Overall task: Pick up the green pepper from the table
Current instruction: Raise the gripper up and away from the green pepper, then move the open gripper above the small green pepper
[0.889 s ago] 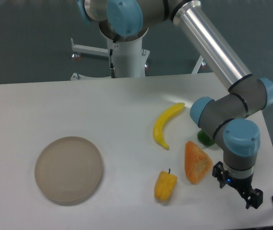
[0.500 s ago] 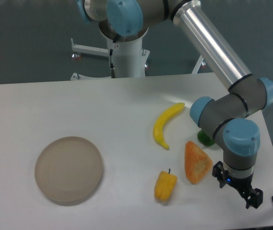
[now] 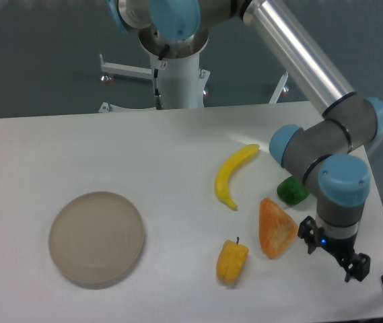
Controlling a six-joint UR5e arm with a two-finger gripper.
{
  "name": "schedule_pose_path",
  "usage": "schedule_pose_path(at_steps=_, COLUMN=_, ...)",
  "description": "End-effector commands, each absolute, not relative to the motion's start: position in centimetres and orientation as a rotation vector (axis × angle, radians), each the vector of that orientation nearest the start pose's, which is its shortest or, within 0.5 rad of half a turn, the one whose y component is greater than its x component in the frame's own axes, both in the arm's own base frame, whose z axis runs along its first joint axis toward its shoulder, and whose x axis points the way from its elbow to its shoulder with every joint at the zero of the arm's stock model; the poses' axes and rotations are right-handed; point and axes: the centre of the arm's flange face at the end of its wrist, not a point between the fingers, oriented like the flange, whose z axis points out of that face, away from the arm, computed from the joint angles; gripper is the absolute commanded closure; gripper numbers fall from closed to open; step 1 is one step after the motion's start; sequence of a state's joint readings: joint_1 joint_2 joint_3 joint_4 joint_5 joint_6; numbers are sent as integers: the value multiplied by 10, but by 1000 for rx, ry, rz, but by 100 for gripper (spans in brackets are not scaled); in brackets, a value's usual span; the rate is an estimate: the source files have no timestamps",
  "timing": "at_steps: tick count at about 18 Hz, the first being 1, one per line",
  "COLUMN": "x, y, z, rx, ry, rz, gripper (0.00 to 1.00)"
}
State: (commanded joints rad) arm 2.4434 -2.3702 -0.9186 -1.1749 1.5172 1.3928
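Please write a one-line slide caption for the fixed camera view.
UR5e tool hovers near orange wedge; green pepper lies on the table.

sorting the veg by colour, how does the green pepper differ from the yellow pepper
The green pepper is dark green and partly hidden behind the arm; the yellow pepper is bright yellow and fully in view. The yellow pepper shows a small dark stem on top; no stem shows on the green pepper. Both are small and rest on the table.
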Motion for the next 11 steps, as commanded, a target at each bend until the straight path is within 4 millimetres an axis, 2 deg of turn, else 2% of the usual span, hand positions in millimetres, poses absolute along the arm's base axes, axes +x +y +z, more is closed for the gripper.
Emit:
schedule_pose_path(at_steps=5, x=-545, y=583, z=337, rx=-2891, ry=750, rz=222, gripper=0)
schedule_pose_path(at_steps=11, x=-577, y=499, z=333, rx=-2818, ry=726, rz=110, gripper=0)
